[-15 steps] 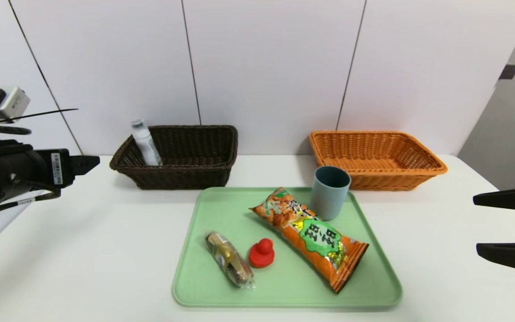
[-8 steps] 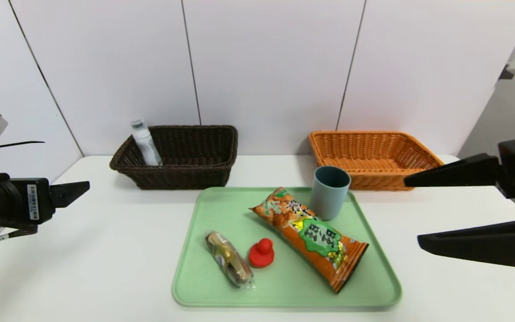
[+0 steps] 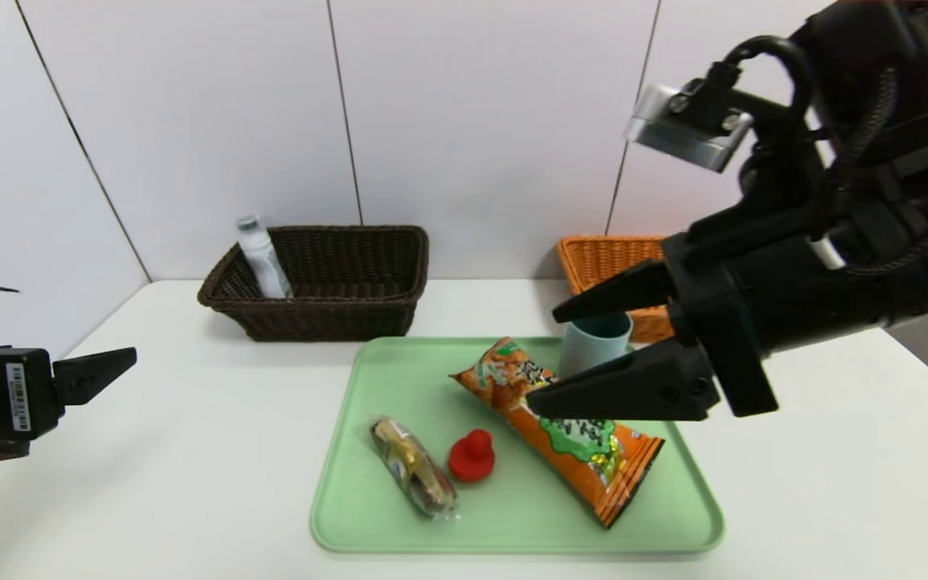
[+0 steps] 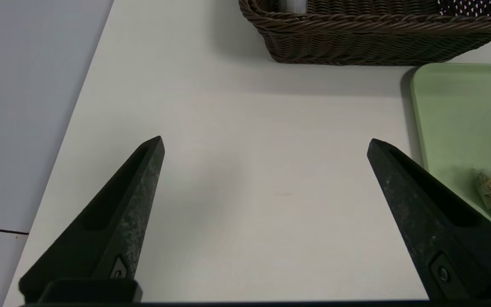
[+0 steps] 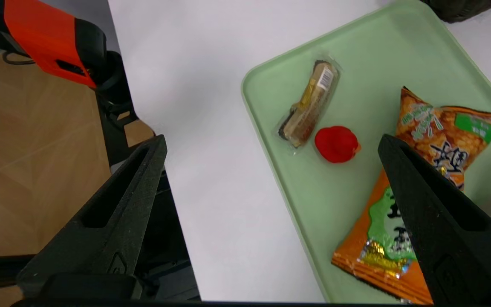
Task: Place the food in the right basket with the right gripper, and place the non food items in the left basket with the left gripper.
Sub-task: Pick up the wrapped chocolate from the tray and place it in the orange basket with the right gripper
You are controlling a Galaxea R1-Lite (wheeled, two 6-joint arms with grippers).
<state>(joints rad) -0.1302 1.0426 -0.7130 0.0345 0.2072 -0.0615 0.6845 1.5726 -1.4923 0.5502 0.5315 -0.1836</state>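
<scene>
Right gripper (image 3: 548, 354) now over tray (image 3: 351, 515) (open)

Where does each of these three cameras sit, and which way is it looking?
Head view: high on the robot, looking down at the green tray and dark brown basket; both arms show.
Left wrist view: behind the open left gripper, facing bare table.
Right wrist view: behind the open right gripper, looking down over the tray's near edge.
Shared: head and right wrist views both show the red toy and orange snack bag.
</scene>
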